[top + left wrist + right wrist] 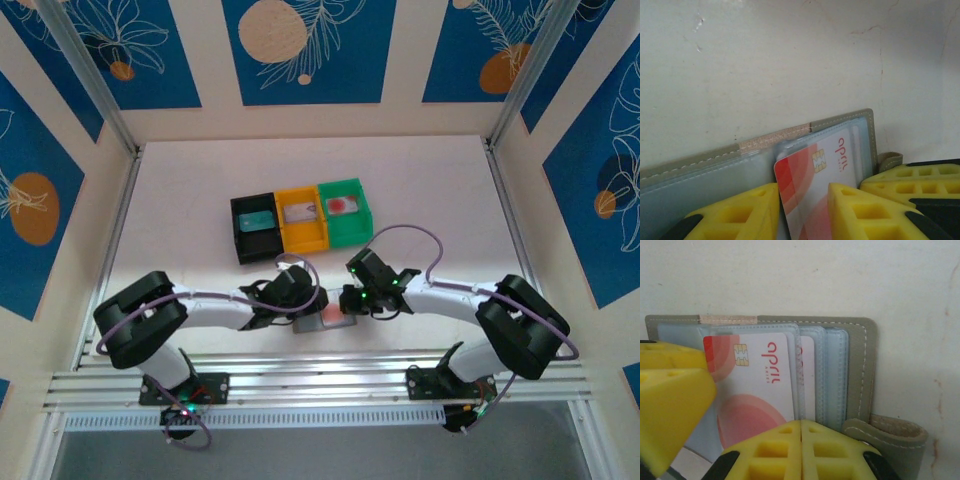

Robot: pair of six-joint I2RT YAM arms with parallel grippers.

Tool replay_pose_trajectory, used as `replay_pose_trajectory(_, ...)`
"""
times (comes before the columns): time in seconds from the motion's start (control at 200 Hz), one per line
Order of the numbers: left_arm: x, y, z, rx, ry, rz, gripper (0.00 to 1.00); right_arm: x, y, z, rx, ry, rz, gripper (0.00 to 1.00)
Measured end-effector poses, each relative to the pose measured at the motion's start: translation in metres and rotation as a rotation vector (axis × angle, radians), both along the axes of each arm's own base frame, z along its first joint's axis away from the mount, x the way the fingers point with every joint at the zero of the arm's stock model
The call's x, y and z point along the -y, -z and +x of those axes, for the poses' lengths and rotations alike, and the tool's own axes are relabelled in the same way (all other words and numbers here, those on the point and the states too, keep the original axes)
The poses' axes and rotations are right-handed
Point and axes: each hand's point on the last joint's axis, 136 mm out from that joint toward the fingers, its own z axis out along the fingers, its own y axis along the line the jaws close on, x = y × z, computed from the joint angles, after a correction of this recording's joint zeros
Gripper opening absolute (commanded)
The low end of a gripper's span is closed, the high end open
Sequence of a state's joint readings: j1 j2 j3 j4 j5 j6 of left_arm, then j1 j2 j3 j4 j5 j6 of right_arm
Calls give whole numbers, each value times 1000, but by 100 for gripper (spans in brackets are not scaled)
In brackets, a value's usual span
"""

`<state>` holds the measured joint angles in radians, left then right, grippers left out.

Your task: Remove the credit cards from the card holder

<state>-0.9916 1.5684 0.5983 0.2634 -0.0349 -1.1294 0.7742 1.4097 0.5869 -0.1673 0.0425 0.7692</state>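
Note:
The grey-taupe card holder lies open on the white table, its clear pockets facing up. A white credit card with red shapes and a chip sits in the front pocket, and the edge of another card shows behind it. My right gripper is shut, its seam at the near edge of that pocket; I cannot tell if anything is pinched. My left gripper has its fingers apart over the holder, with the card lying under the gap. Both grippers meet at the holder.
A black bin, an orange bin and a green bin stand in a row behind the grippers, each with a card in it. The holder's snap strap sticks out on its right. Walls enclose the table.

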Motion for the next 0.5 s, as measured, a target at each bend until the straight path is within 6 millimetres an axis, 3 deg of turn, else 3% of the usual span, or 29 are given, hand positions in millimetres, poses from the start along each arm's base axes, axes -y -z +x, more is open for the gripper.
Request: replay_pose_trajectory(0.5,-6,5,2,11,-35,-3,21,-7,2,2,-16,-7,35,3)
